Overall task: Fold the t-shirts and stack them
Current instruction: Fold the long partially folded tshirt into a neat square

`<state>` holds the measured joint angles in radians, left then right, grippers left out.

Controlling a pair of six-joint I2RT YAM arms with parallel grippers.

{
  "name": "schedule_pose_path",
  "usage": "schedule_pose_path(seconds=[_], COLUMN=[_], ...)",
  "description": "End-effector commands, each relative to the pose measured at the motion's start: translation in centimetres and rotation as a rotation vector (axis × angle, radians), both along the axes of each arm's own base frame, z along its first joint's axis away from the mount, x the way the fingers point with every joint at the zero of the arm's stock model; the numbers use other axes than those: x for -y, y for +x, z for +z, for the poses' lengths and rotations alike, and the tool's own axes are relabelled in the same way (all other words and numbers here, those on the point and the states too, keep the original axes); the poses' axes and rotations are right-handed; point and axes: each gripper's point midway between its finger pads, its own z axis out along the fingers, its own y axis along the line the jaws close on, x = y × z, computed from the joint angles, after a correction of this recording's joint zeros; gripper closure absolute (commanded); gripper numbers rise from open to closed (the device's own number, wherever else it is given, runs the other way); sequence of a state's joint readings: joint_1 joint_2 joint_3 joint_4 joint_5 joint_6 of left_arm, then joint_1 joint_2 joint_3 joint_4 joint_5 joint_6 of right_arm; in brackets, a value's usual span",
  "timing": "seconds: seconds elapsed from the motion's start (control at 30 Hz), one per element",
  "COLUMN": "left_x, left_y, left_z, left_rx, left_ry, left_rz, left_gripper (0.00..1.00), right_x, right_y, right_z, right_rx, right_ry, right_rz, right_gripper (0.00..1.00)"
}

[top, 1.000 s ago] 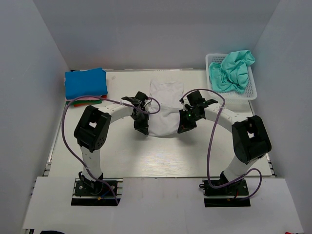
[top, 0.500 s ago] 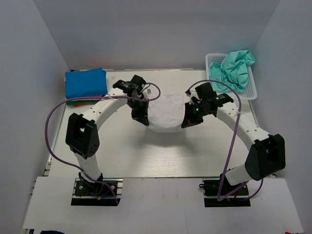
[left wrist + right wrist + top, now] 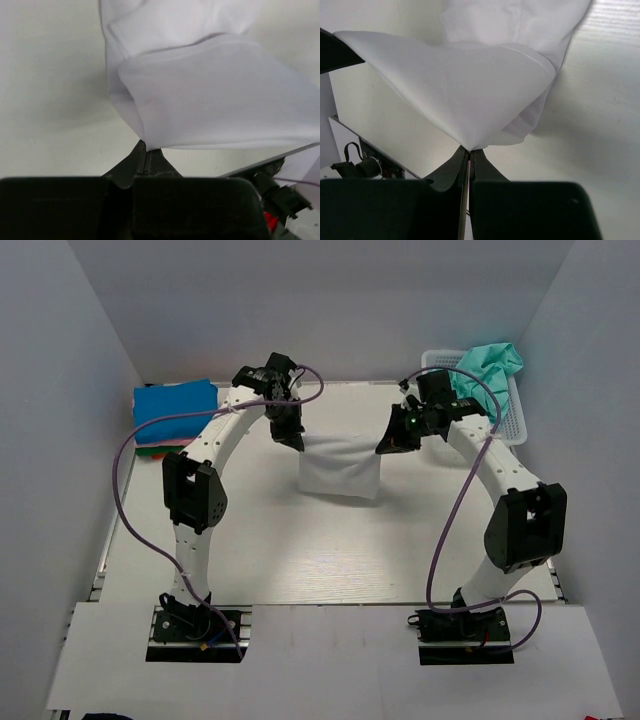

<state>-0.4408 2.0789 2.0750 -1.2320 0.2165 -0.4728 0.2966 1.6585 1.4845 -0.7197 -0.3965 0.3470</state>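
"Over the middle of the table [image 3: 300, 550], what did you have?"

"I had the white t-shirt [image 3: 340, 468] slung between both arms. Its top edge was pulled straight from one to the other, and the rest draped down toward the near side."

"And the jaws?"

"My left gripper [image 3: 145, 150] was closed tight, its tips pinched on a folded corner of the cloth. My right gripper [image 3: 469, 152] was the same, clamped on the opposite corner, with a doubled layer fanning out from the tips. Whether the lower hem touched the tabletop, I could not tell."

"And the other shirts?"

"A teal-green t-shirt [image 3: 485, 375] lay crumpled in the white mesh basket [image 3: 515, 420] at the far right corner, spilling over its rim. A blue folded t-shirt [image 3: 175, 408] sat at the far left, well apart from the white one. A sliver of red or pink cloth showed beneath it, too small for me to make out."
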Motion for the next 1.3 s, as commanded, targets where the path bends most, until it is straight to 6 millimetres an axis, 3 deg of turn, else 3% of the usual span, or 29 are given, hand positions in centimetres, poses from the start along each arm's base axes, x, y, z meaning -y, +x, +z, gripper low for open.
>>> schedule_pose_path(seconds=[0.0, 0.03, 0.13, 0.23, 0.3, 0.43, 0.6, 0.7, 0.73, 0.77, 0.93, 0.97, 1.0, 1.03, 1.13, 1.17, 1.2, 1.27], left_x=[-1.0, -0.4, 0.7, 0.4, -0.3, 0.7, 1.0, -0.1, -0.7, -1.1, -3.2, -3.4, -4.0, -4.5, -6.6, -7.2, -7.8, -8.2], left_y=[3.7, 4.2, 6.2, 8.3, 9.5, 11.4, 12.0, 10.7, 10.0, 9.5, 6.6, 5.9, 4.6, 3.6, 0.4, -0.6, -2.0, -3.7], left_z=[2.9, 1.8, 2.4, 2.0, 1.8, 3.0, 2.0, 2.5, 1.3, 2.7, 2.9, 2.8, 1.4, 2.3, 0.8, 2.0, 0.9, 0.5], left_rx=[0.101, 0.078, 0.125, 0.174, 0.196, 0.269, 0.263, 0.282, 0.265, 0.291, 0.281, 0.27, 0.235, 0.243, 0.18, 0.2, 0.173, 0.173], left_ry=[-0.034, -0.041, -0.138, -0.161, -0.172, -0.253, -0.256, -0.228, -0.204, -0.2, -0.137, -0.137, -0.111, -0.109, -0.029, -0.031, -0.009, -0.032], left_rz=[0.069, 0.061, 0.045, 0.074, 0.1, 0.084, 0.093, 0.114, 0.125, 0.132, 0.168, 0.175, 0.182, 0.197, 0.237, 0.257, 0.261, 0.281], left_gripper=[1.0, 1.0, 1.0, 1.0, 1.0, 1.0, 1.0, 1.0, 1.0, 1.0, 1.0, 1.0, 1.0, 1.0, 1.0, 1.0, 1.0, 1.0], right_x=[0.3, 0.2, 0.0, -0.1, 0.0, 0.0, -1.6, -2.1, -2.2, -2.5, -3.7, -4.0, -4.3, -4.4, -4.8, -4.9, -5.1, -5.3], right_y=[3.4, 3.7, 4.9, 6.2, 7.2, 10.1, 9.4, 7.4, 7.0, 5.5, 1.0, -0.2, -1.2, -1.9, -3.8, -4.1, -5.1, -5.4], right_z=[3.0, 3.1, 2.9, 1.6, 1.8, 1.0, 1.5, 2.2, 2.5, 3.1, 5.4, 4.8, 5.2, 5.1, 5.6, 5.7, 5.3, 5.3], right_rx=[0.108, 0.116, 0.116, 0.096, 0.122, 0.121, 0.105, 0.118, 0.128, 0.128, 0.143, 0.116, 0.105, 0.097, 0.116, 0.126, 0.102, 0.111], right_ry=[0.044, 0.045, 0.07, 0.097, 0.097, 0.1, 0.174, 0.193, 0.197, 0.215, 0.312, 0.324, 0.355, 0.364, 0.392, 0.406, 0.428, 0.461], right_rz=[-0.034, -0.032, -0.018, -0.016, -0.018, -0.026, 0.051, 0.116, 0.129, 0.158, 0.272, 0.29, 0.32, 0.333, 0.404, 0.429, 0.451, 0.477], right_gripper=[1.0, 1.0, 1.0, 1.0, 1.0, 1.0, 1.0, 1.0, 1.0, 1.0, 1.0, 1.0, 1.0, 1.0, 1.0, 1.0, 1.0, 1.0])
